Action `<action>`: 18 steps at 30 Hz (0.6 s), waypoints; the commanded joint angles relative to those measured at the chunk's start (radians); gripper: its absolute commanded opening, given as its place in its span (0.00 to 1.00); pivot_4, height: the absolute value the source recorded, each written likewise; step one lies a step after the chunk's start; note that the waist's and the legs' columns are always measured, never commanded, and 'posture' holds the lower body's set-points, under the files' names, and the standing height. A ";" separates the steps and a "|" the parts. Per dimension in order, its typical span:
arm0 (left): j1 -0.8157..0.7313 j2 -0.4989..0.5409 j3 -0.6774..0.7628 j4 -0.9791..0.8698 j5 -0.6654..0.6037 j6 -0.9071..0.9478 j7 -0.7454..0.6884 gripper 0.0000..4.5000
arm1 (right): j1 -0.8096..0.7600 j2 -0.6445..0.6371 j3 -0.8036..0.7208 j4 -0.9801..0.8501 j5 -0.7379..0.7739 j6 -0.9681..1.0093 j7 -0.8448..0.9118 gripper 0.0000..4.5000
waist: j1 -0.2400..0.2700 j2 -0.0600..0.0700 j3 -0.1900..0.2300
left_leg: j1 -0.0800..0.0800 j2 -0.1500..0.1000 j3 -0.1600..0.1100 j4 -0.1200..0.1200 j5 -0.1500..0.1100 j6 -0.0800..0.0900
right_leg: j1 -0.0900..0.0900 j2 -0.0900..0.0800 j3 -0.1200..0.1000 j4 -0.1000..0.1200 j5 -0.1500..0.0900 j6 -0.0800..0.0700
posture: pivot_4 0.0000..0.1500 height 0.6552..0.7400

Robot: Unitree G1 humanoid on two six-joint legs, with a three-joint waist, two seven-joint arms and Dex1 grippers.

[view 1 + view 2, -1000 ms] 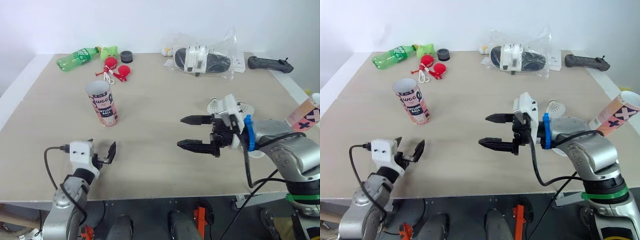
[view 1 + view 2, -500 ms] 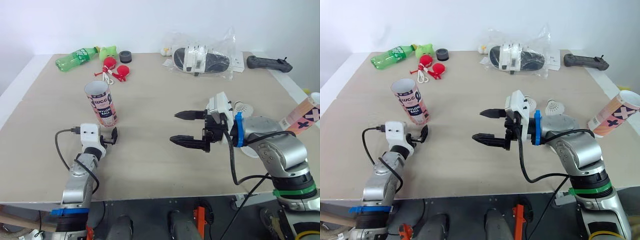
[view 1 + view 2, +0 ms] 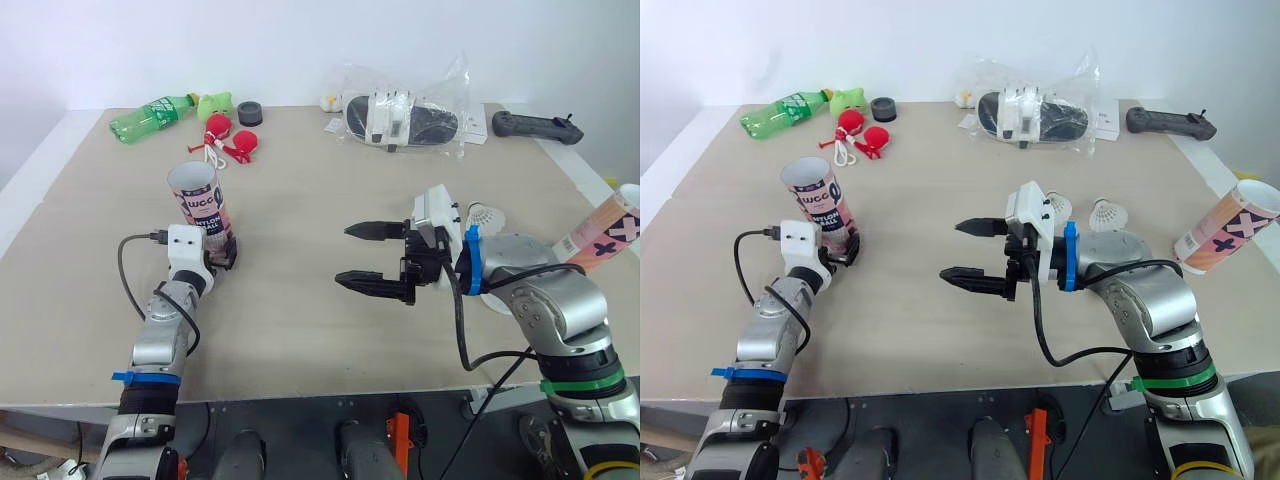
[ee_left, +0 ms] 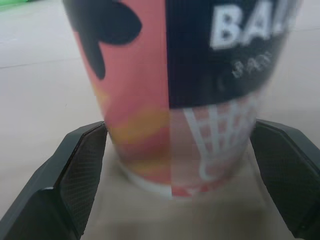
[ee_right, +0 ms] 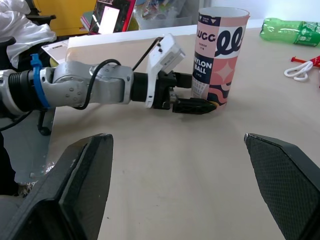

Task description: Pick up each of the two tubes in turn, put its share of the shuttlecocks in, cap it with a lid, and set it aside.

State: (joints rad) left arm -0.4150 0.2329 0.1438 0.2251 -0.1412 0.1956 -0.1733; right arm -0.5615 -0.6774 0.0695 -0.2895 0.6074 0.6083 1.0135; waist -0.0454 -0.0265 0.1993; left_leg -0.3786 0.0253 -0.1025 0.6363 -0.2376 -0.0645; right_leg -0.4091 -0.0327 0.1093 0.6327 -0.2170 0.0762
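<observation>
**Tubes at either side, clutter along the back**

The upright tube (image 3: 200, 208) is standing on the left part of the surface (image 3: 300, 330), its base sitting between the spread fingers of the left claw (image 3: 223, 254). The right claw (image 3: 342, 255) is hovering agape over the middle, well apart from it. Shuttlecocks (image 3: 1108, 214) are lying just behind the right arm. The second tube (image 3: 605, 225) is standing at the right edge. Along the back, left to right, are lying a bottle (image 3: 153, 115), a lid (image 3: 251, 113), a plastic bag (image 3: 405, 115) and a controller (image 3: 535, 127).

left tube (image 3: 203, 213): upright, open | right tube (image 3: 607, 226): upright, open
</observation>
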 commanded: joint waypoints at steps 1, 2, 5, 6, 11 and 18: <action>-0.049 0.011 0.015 0.070 -0.011 -0.042 -0.024 1.00 | 0.002 -0.003 -0.017 -0.046 0.002 -0.006 -0.005 1.00 | 0.000 0.000 0.000 | 0.000 0.000 0.000 0.000 0.000 0.000 | 0.000 0.000 0.000 0.000 0.000 0.000 | 1.00 1.00; -0.061 0.013 0.015 0.091 -0.009 -0.052 -0.028 1.00 | 0.004 -0.004 -0.017 -0.048 0.001 -0.005 -0.004 1.00 | 0.000 0.000 0.000 | 0.000 0.000 0.000 0.000 0.000 0.000 | 0.000 0.000 0.000 0.000 0.000 0.000 | 1.00 1.00; -0.092 0.020 0.014 0.152 -0.003 -0.085 -0.039 1.00 | 0.006 -0.004 -0.017 -0.051 0.001 -0.004 -0.005 1.00 | 0.000 0.000 0.000 | 0.000 0.000 0.000 0.000 0.000 0.000 | 0.000 0.000 0.000 0.000 0.000 0.000 | 1.00 1.00; -0.103 0.021 0.013 0.173 -0.001 -0.096 -0.044 1.00 | 0.007 -0.003 -0.017 -0.052 0.001 -0.004 -0.005 1.00 | 0.000 0.000 0.000 | 0.000 0.000 0.000 0.000 0.000 0.000 | 0.000 0.000 0.000 0.000 0.000 0.000 | 1.00 1.00; -0.147 0.029 0.013 0.252 0.002 -0.140 -0.058 1.00 | 0.014 -0.006 -0.019 -0.062 0.002 0.000 -0.007 1.00 | 0.000 0.000 0.000 | 0.000 0.000 0.000 0.000 0.000 0.000 | 0.000 0.000 0.000 0.000 0.000 0.000 | 1.00 1.00; -0.167 0.031 0.012 0.298 0.003 -0.173 -0.070 1.00 | 0.020 -0.011 -0.025 -0.075 0.008 0.007 -0.012 1.00 | 0.000 0.000 0.000 | 0.000 0.000 -0.001 0.000 0.000 0.000 | 0.000 0.000 -0.001 0.000 0.000 0.000 | 1.00 1.00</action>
State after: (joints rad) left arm -0.5722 0.2564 0.1531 0.5115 -0.1390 0.0357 -0.2443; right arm -0.5419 -0.6795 0.0695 -0.3231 0.6039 0.6173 1.0004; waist -0.0456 -0.0265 0.1993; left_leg -0.3790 0.0253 -0.1033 0.6364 -0.2375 -0.0646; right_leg -0.4090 -0.0327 0.1086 0.6327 -0.2169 0.0762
